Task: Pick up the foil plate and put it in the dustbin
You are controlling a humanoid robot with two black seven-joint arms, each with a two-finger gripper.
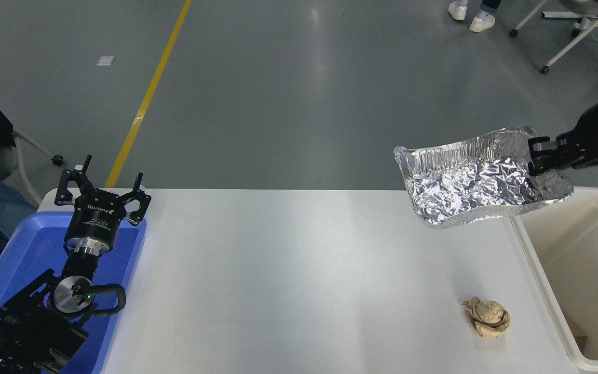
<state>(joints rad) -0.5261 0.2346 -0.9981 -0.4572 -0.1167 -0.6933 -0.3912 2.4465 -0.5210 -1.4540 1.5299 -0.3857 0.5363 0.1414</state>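
Note:
The foil plate (470,182), shiny, crinkled and silver, hangs in the air above the table's far right corner, tilted toward me. My right gripper (537,156) comes in from the right edge and is shut on the plate's right rim. The dustbin (579,244), cream-white with a deep beige interior, stands at the table's right end, just below and right of the plate. My left gripper (103,192) is parked at the lower left over the blue tray, its fingers spread open and empty.
A crumpled brown paper ball (487,317) lies on the white table (299,280) near the dustbin's left wall. A blue tray (3,270) sits at the left end. A person's feet (470,15) and chair legs show on the floor at the top right.

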